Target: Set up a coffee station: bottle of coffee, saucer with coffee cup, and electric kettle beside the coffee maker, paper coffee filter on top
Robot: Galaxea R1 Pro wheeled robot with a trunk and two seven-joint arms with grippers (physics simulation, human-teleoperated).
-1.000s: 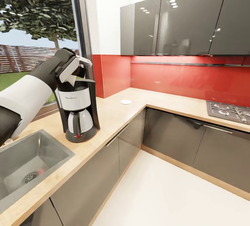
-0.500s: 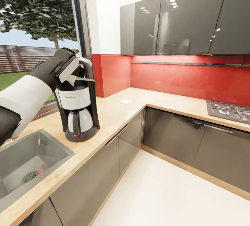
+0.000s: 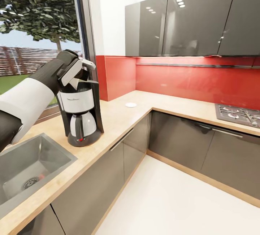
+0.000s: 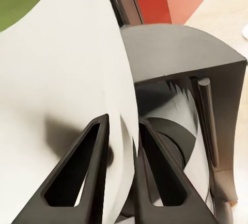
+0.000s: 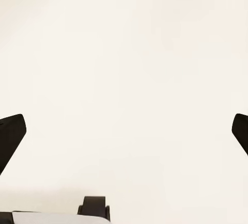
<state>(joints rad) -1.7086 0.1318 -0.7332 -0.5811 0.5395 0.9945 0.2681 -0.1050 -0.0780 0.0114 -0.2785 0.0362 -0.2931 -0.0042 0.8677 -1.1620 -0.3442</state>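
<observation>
The black-and-white coffee maker (image 3: 81,114) stands on the beige kitchen countertop (image 3: 119,117) between the sink and the corner. My left gripper (image 3: 77,81) hovers just over its open top, shut on the white paper coffee filter (image 3: 74,83). In the left wrist view the filter (image 4: 67,79) is a broad white sheet pinched between the black fingers (image 4: 95,167), with the maker's dark filter basket (image 4: 178,126) right beyond it. The small white saucer (image 3: 130,105) lies near the counter's corner. My right gripper (image 5: 124,131) is open wide, with nothing between its fingers.
An inset steel sink (image 3: 29,164) sits left of the coffee maker. A gas hob (image 3: 238,114) is on the right counter run. Glossy grey wall cabinets (image 3: 180,25) hang above a red backsplash. A tall window frame (image 3: 86,29) rises behind the maker.
The whole picture has shifted very slightly. The left gripper stays over the coffee maker's top with the filter in it.
</observation>
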